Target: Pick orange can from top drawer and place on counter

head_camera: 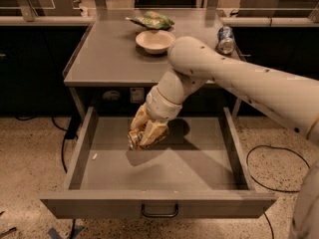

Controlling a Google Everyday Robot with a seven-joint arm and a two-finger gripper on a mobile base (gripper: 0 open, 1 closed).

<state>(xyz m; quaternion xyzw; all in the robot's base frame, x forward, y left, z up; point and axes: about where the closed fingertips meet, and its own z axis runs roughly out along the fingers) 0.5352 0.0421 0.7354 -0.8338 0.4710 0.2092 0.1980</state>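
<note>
The top drawer (219,158) is pulled open below the counter (107,59). My gripper (145,133) hangs over the left middle of the drawer, lifted off its floor, with its shadow on the floor beneath. Its tan fingers (155,131) are shut on the orange can (133,139). The can is mostly hidden between them, and only its lower end shows at the left. My white arm reaches in from the right, crossing over the counter's front edge.
A beige bowl (155,40), a green bag (152,20) and a blue and silver can (225,39) lie at the back of the counter. A small white scrap (94,157) lies by the drawer's left wall. Cables run over the floor on both sides.
</note>
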